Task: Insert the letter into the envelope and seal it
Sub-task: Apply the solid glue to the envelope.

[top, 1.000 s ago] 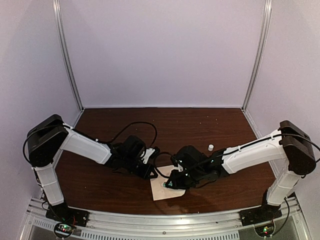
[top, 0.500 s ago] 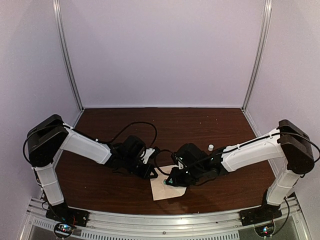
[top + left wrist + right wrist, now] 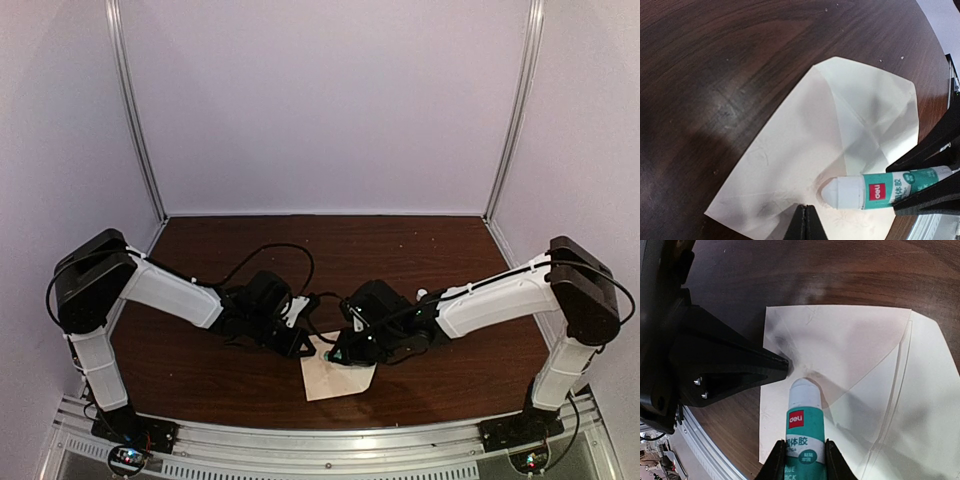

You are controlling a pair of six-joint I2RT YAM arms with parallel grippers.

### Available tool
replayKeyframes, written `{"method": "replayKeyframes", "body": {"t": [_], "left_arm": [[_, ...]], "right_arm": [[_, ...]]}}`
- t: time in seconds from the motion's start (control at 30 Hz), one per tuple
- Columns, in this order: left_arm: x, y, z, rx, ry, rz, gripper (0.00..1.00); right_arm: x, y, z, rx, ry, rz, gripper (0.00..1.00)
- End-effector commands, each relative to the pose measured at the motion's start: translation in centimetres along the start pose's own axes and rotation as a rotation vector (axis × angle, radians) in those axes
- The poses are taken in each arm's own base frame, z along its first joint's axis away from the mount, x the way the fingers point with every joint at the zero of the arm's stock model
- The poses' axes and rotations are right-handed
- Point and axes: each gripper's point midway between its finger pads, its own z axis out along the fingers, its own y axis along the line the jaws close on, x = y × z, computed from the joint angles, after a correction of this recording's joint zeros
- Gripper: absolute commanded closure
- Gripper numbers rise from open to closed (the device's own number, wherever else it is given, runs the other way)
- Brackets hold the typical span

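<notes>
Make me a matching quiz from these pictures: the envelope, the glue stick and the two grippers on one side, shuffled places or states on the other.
1. envelope
2. glue stick
3. left gripper
4. right gripper

A. clamped around the glue stick
B. lying flat on the table
C. white tip against the envelope
D. shut and empty, tips at the envelope's edge

Pairs: 1-B, 2-C, 3-D, 4-A
</notes>
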Motion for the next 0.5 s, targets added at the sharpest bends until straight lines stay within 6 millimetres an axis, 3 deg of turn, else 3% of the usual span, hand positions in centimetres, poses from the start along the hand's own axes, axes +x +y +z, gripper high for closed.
{"method": "replayKeyframes", "body": {"t": [0.0, 0.47], "left_arm": [[0.8, 0.3, 0.6, -0.001, 0.025, 0.003, 1.00], [0.7, 0.9, 0.9, -0.035, 0.032, -0.017, 1.00]], "right_arm": [[-0.1, -2.2, 0.6, 0.080, 0.007, 0.004, 1.00], [2.4, -2.2, -0.4, 0.052, 0.081, -0.017, 1.00]]}}
